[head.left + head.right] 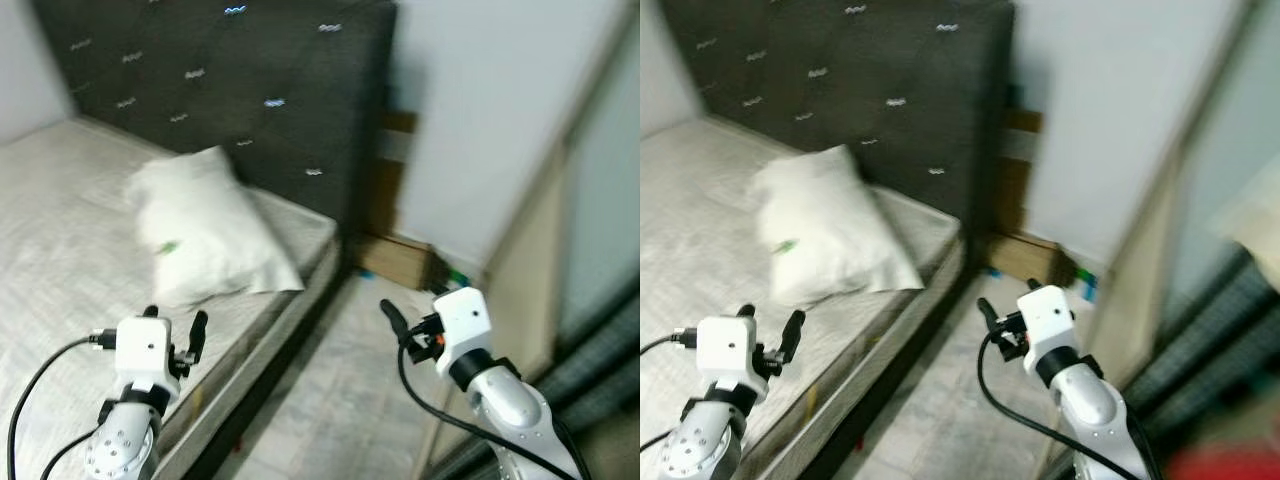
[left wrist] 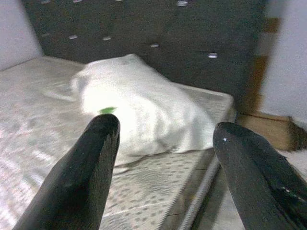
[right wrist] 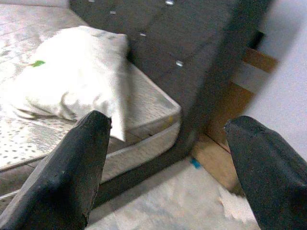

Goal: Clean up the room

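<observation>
A white pillow [image 1: 205, 235] with a small green mark [image 2: 108, 110] lies on the pale mattress [image 1: 60, 230], close to the dark tufted headboard [image 1: 230, 90]. My left gripper [image 1: 175, 322] hovers over the mattress's near edge, short of the pillow, open with nothing between its fingers. My right gripper [image 1: 410, 310] hangs over the floor [image 1: 340, 390] beside the bed, also open and holding nothing. In the right wrist view the right gripper [image 3: 168, 122] points at the bed corner and the pillow [image 3: 72, 81].
A brown box [image 1: 395, 258] sits on the floor against the wall past the bed's corner, with a small blue item [image 3: 195, 163] near it. A pale door frame [image 1: 520, 270] runs along the right. The strip of floor between bed and frame is narrow.
</observation>
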Robot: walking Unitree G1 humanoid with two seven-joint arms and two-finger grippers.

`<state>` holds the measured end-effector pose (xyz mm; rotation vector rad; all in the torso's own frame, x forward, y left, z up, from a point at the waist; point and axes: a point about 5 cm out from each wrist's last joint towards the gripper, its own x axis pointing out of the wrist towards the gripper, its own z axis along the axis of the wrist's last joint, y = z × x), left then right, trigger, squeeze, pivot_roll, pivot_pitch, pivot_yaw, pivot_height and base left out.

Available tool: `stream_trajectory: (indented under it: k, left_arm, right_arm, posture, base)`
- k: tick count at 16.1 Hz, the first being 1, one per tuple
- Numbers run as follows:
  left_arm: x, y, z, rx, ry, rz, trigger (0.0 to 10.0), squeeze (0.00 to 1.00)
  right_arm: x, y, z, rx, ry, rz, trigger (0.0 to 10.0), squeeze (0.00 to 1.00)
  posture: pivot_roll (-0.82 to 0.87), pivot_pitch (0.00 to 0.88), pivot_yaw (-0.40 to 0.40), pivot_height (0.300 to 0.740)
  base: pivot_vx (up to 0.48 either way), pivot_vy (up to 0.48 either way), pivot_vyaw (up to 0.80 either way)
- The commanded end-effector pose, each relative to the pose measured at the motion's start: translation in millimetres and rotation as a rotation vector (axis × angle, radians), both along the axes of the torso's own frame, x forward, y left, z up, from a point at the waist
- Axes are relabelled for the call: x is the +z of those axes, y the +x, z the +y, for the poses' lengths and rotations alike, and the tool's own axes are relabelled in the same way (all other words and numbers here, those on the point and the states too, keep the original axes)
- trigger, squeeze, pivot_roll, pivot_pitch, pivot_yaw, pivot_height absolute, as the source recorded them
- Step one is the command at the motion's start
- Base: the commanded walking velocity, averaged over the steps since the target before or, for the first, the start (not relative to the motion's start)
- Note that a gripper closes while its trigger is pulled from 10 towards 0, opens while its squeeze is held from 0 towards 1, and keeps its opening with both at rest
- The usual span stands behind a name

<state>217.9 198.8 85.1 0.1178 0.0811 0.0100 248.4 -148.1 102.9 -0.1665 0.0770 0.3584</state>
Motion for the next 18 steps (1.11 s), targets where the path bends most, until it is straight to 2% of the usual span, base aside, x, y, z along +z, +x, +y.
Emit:
stream_trajectory:
  k: [1, 4, 8, 18]
  left_arm:
    - [-1.1, -2.5, 4.5, 0.017, -0.001, 0.007, 10.0, 0.0]
    - [-1.2, -1.9, 3.7, 0.002, -0.003, 0.007, 10.0, 0.0]
    - [0.8, -2.1, 0.1, -0.028, -0.006, -0.007, 10.0, 0.0]
    - [0.1, -0.5, -0.9, -0.044, -0.01, -0.011, 10.0, 0.0]
  right_arm:
    - [3.3, 1.1, 5.5, 0.018, 0.019, -0.009, 10.0, 0.0]
    - [3.2, 0.9, 6.0, 0.023, 0.024, -0.008, 10.0, 0.0]
    - [3.4, 1.7, 6.0, 0.028, 0.028, -0.009, 10.0, 0.0]
    - [2.0, 3.3, 7.2, 0.042, 0.021, -0.007, 10.0, 0.0]
  posture:
    - [-0.02, 0.0, -0.093, 0.74]
    - [-0.02, 0.0, -0.093, 0.74]
    - [-0.02, 0.0, -0.094, 0.74]
    - [-0.01, 0.0, -0.098, 0.74]
  base:
    - [0.0, 0.0, 0.77]
    - [0.0, 0.0, 0.0]
    - [0.0, 0.0, 0.53]
    - [0.345, 0.0, 0.0]
